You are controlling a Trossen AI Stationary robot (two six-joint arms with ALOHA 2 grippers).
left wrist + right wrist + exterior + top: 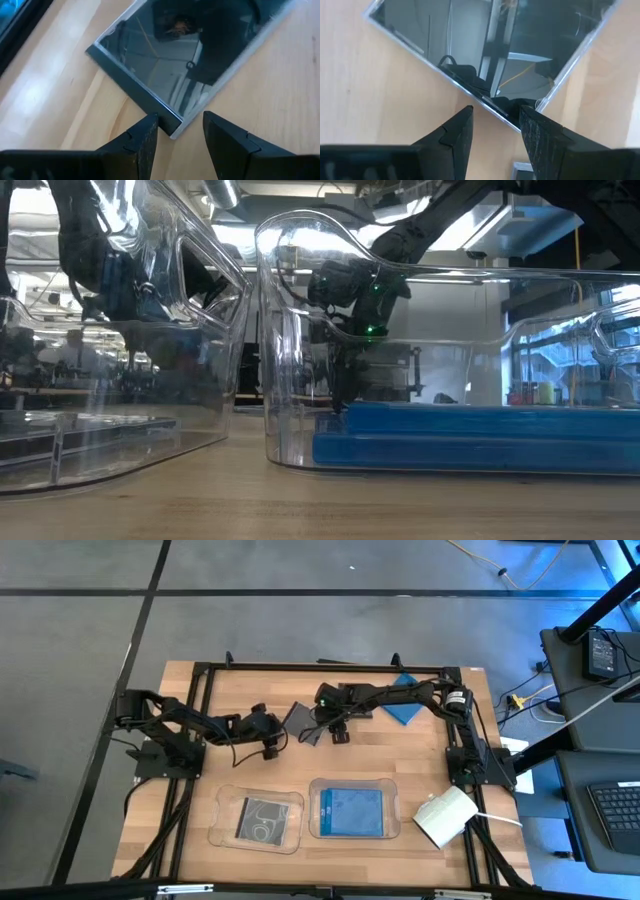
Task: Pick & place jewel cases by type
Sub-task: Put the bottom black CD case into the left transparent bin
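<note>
Hands meet over one dark jewel case [299, 721] lying flat on the worktop [440, 855] near its centre. Left hand [271, 736] sits at the case's nine o'clock, its narrowly parted fingers [140, 145] straddling a corner. Right hand [337, 730] stands at three o'clock, fingers [540, 135] likewise narrow astride the edge. Whether either hand grips the case, I cannot tell.
</note>
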